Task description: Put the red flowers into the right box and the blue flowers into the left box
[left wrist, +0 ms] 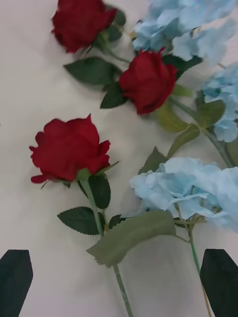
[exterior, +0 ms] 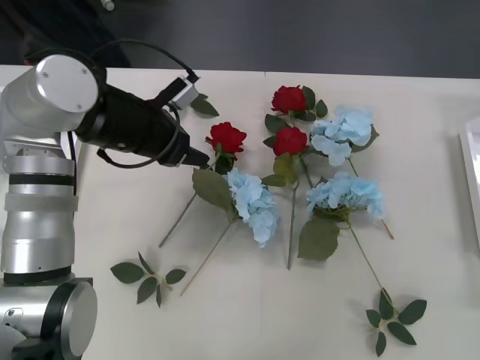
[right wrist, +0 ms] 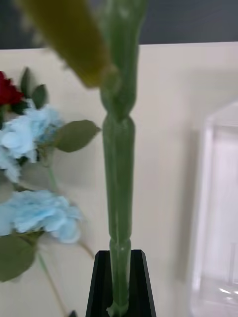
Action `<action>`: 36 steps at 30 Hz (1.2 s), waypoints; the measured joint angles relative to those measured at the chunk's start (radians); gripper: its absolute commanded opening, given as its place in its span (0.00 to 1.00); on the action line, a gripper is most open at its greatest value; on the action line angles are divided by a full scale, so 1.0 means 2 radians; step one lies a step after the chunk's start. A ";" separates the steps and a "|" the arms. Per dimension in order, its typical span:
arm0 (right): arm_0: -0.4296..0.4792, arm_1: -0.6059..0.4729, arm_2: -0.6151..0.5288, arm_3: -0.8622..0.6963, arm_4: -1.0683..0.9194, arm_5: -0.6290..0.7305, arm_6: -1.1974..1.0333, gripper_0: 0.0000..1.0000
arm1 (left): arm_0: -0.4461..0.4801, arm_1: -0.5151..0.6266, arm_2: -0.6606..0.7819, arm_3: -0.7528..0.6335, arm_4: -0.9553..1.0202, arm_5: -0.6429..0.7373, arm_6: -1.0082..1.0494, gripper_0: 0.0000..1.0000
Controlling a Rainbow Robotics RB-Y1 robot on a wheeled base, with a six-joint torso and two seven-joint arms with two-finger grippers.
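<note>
- We see the left tool [left wrist: 119,280] poised over the tabletop [exterior: 247,315] at about nine o'clock of the flower pile, its two black fingers [left wrist: 16,280] spread wide apart. The nearest red rose [exterior: 226,138] lies just ahead of it, stem trailing back between the fingers.
- Our worry here: that rose's stem and a broad leaf [left wrist: 130,237] of the neighbouring blue hydrangea [exterior: 253,202] lie together between the fingers. Closing now could pinch both and drag a blue flower along with the red one.
- The other two red roses [exterior: 289,120] lie close together at about twelve o'clock of the pile, tucked against the upper hydrangea [exterior: 343,132]. We judge that lifting either could snag leaves and shift its neighbours.
- A third hydrangea [exterior: 346,193] lies at about three o'clock, its stem crossing toward a loose leaf sprig [exterior: 391,318]; the sprig could be taken for a flower.
- The right tool [right wrist: 120,285] is clamped on a green flower stem [right wrist: 119,163] that stands upright from it. We cannot tell which flower it carries. The grip sits at the very end of the stem, so we think the stem may swing or slip out.
- The white box [right wrist: 218,208] lies beside that stem, its rim [exterior: 471,172] at the tabletop's three o'clock edge; a tilted stem could catch on the rim or fall outside.
</note>
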 measured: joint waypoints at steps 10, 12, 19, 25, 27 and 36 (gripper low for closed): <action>-0.006 0.001 0.048 0.065 0.137 0.013 -0.008 0.00 | 0.000 0.000 -0.097 0.000 -0.086 -0.041 0.097 1.00; -0.006 0.002 0.059 0.078 0.167 0.015 -0.025 0.00 | 0.000 0.000 -0.106 0.003 -0.100 -0.053 0.144 1.00; -0.006 0.039 0.089 0.107 0.278 0.045 -0.065 0.00 | 0.000 0.000 -0.126 0.050 -0.121 -0.116 0.167 1.00; -0.006 0.074 0.092 0.122 0.329 0.059 -0.065 0.00 | 0.000 0.000 -0.126 0.079 -0.131 -0.147 0.167 1.00; -0.006 0.085 0.092 0.125 0.350 0.059 -0.065 0.00 | 0.000 0.000 -0.126 0.084 -0.143 -0.154 0.167 1.00; -0.035 0.157 0.152 0.193 0.514 0.037 -0.115 0.00 | 0.000 0.000 -0.136 0.123 -0.159 -0.206 0.167 1.00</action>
